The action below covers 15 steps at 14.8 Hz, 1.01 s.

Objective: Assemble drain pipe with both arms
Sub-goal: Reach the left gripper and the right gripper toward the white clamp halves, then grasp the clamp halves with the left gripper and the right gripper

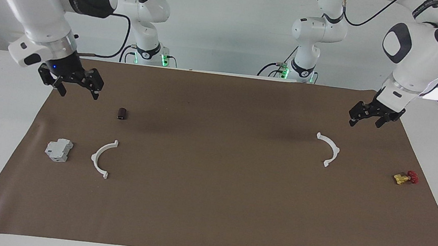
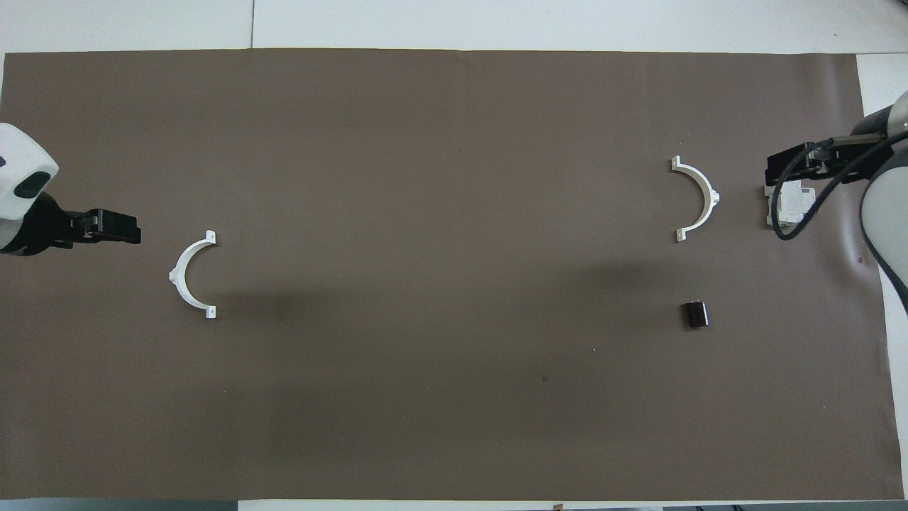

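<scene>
The drain pipe lies as two separate white half-ring arcs on the brown mat. One arc (image 1: 329,149) (image 2: 188,273) lies toward the left arm's end. The other arc (image 1: 101,158) (image 2: 699,199) lies toward the right arm's end. My left gripper (image 1: 365,123) (image 2: 120,228) hangs open and empty above the mat, beside the first arc and apart from it. My right gripper (image 1: 78,93) (image 2: 780,167) hangs open and empty above the mat's edge at the right arm's end, well clear of the second arc.
A grey boxy block (image 1: 59,150) (image 2: 787,206) sits beside the arc at the right arm's end, partly covered by the right gripper from above. A small dark cylinder (image 1: 122,113) (image 2: 695,314) lies nearer the robots. A yellow-and-red valve (image 1: 405,177) lies at the left arm's end.
</scene>
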Tool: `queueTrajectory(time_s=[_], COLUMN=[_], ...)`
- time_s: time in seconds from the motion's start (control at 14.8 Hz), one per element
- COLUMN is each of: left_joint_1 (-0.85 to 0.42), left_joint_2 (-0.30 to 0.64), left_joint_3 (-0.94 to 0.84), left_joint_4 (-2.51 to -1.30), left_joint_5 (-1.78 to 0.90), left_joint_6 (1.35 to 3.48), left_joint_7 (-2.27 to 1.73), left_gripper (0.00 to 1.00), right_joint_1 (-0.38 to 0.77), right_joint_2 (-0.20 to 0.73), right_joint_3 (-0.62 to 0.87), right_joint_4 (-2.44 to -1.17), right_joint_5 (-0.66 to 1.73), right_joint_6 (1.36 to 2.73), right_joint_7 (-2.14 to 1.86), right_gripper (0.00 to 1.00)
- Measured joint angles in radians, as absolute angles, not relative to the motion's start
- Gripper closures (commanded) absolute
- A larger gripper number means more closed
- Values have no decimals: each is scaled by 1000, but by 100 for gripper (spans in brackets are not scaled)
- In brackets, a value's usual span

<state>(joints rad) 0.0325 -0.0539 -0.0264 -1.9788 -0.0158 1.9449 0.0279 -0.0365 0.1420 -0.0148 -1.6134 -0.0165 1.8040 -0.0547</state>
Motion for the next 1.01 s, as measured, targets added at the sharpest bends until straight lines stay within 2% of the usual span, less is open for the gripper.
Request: queueTrajectory(time_s=[0.34,0.54,0.68,0.88,1.01], left_joint_1=[32,35,37,50,56], left_joint_2=[18,79,104,110,110], left_joint_3=[-27,-26,-25,-24,-23], left_joint_4=[-2166,-2199,-2231,-2278,-2283], left_joint_5=[-16,-16,-16,-16,-16], left_joint_6=[2229,2326,2387,2427,2432], left_joint_7=[54,77,100,133,142], left_gripper=[2,3,4,6,7], right_joint_1=[-56,-73,-83,-89,-89], right_joint_2=[329,402,423,425,425], right_joint_3=[-15,-16,-16,-16,-16], right_joint_4=[-1692,-1754,-1784,-1815,-1827], right_joint_5=[12,15,15,15,15], right_joint_6=[2085,2196,2243,2276,2284], right_joint_7=[-132,-214,-240,-243,-244], right_gripper=[0,14,27,38,39])
